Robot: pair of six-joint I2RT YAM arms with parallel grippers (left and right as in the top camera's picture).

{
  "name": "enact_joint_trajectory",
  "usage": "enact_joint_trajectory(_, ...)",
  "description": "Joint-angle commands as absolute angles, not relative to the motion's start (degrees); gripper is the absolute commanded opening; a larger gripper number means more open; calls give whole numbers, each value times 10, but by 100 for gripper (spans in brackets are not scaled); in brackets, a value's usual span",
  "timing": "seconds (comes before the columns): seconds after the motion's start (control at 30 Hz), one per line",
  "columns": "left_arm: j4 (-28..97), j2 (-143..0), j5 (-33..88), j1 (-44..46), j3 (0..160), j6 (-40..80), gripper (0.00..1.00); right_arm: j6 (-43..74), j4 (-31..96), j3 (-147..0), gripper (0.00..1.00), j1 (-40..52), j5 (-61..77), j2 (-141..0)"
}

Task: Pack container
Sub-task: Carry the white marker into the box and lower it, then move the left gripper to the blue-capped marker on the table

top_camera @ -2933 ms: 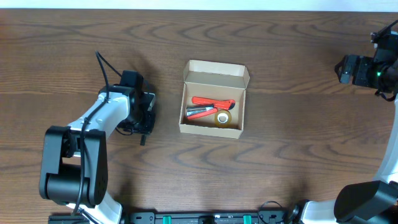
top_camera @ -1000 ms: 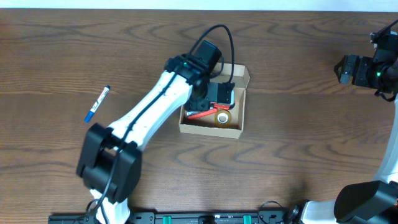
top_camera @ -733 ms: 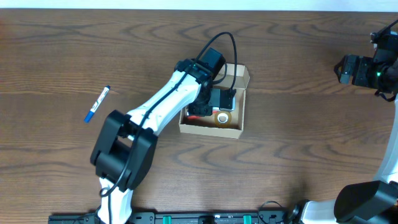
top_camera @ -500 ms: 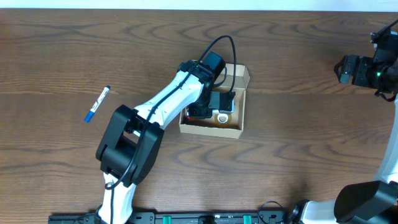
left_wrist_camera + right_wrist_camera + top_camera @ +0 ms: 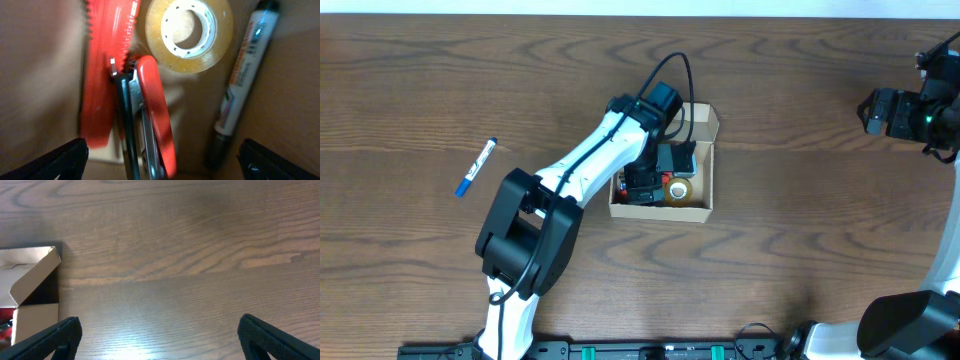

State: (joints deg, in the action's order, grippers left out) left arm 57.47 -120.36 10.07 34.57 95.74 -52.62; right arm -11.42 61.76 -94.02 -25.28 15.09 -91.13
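The container (image 5: pixel 660 209), a tan cardboard box with its flap lid folded back, sits mid-table. My left gripper (image 5: pixel 658 180) reaches down inside it. In the left wrist view the left gripper (image 5: pixel 160 169) is open, its fingers (image 5: pixel 65 157) spread wide above the box floor (image 5: pixel 195 115). Beneath it lie a red-handled tool (image 5: pixel 152 117), a roll of clear tape (image 5: pixel 189 31) and a black-capped marker (image 5: pixel 243 80) along the right wall, free of the fingers. A blue-capped pen (image 5: pixel 476 167) lies on the table far left. My right gripper (image 5: pixel 873 110) hovers open at the far right.
The right wrist view shows bare wood under the right gripper (image 5: pixel 160 340), with the container's flap (image 5: pixel 32 277) at its left edge. The left arm's cable (image 5: pixel 670 75) arcs over the back of the box.
The left arm swung from the table's left side to the box and lowered into it. Its jaws, shut a second ago, have opened, leaving the marker in the box. The right arm has not moved.
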Motion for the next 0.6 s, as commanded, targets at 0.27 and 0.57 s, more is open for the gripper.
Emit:
enact_joint_trajectory(0.27, 739, -1088, 66, 337, 1121, -392, 95, -119, 617, -938, 99, -251, 159, -913)
enact_joint_trajectory(0.57, 729, -1012, -109, 229, 1125, -208, 95, -119, 617, -938, 99, -251, 159, -913)
